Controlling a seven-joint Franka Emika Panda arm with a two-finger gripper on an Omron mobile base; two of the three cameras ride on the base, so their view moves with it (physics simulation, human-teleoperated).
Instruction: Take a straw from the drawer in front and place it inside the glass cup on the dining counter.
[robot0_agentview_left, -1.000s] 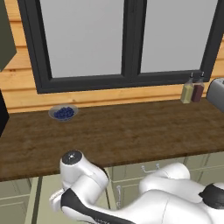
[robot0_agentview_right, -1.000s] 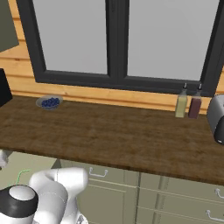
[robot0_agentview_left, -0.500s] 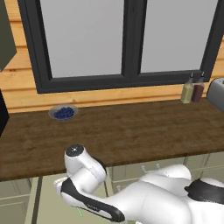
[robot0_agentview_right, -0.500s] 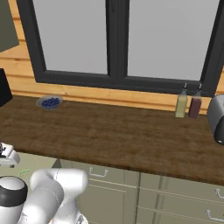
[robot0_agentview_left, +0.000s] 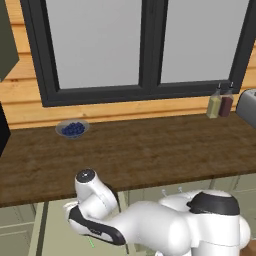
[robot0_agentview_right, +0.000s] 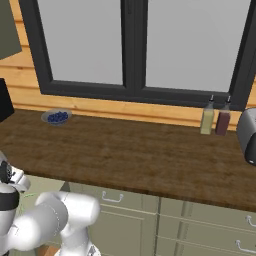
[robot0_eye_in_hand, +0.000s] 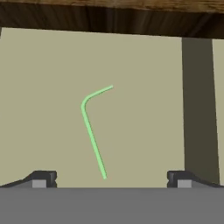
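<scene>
A light green straw (robot0_eye_in_hand: 92, 131) with a bent top lies flat on the pale olive floor of the open drawer (robot0_eye_in_hand: 144, 109) in the hand view. My gripper (robot0_eye_in_hand: 111, 181) hovers above the straw's lower end, open, its two dark fingertips (robot0_eye_in_hand: 41, 178) standing wide to either side with nothing between them. In the left base view the arm folds down past the worktop's front edge over the drawer (robot0_agentview_left: 52, 232), where a short bit of the green straw (robot0_agentview_left: 91, 243) shows beside the wrist. The glass cup and the dining counter are out of view.
A dark wood worktop (robot0_agentview_left: 150, 150) runs under a black-framed window. On it stand a bowl of blueberries (robot0_agentview_left: 73, 129), two bottles (robot0_agentview_left: 220, 104) and a toaster oven (robot0_agentview_left: 247, 107). Closed olive drawers with silver handles (robot0_agentview_right: 112, 197) line the cabinet front to the right.
The arm has swung a little to the left and reached further forward over the open drawer. The things on the worktop have not moved.
</scene>
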